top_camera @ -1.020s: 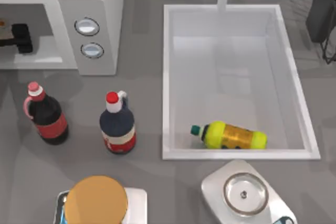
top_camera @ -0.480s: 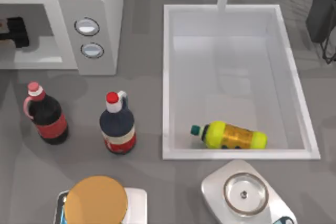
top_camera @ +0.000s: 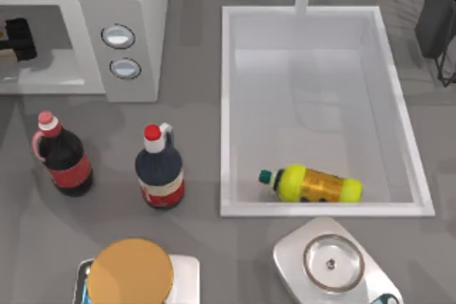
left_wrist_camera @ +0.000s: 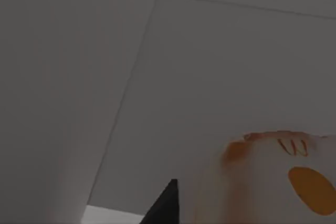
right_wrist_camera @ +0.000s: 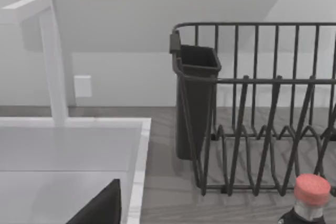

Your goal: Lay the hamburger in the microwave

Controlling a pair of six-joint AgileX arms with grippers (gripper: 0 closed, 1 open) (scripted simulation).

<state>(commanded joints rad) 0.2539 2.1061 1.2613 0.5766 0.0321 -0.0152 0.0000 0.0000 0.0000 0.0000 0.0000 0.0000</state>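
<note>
Top view: left pincer (top_camera: 16, 39) shifted further left, deeper into microwave (top_camera: 128, 5) cavity. Counts: two dark bottles, one yellow bottle (top_camera: 313, 184) in sink (top_camera: 228, 105).

Left wrist view: hamburger (left_wrist_camera: 273, 179) inside cavity, beside pincer finger; grip state can't tell. Risk: bun snagging wall, tipping on release.

Right wrist view: right arm parked near dish rack (right_wrist_camera: 262, 108).

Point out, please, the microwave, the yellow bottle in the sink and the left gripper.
microwave (top_camera: 153, 5): top view, its white top beside the dials.
yellow bottle (top_camera: 317, 184): top view, middle of its body.
left gripper (top_camera: 18, 39): top view, dark fingers inside the microwave opening.
</note>
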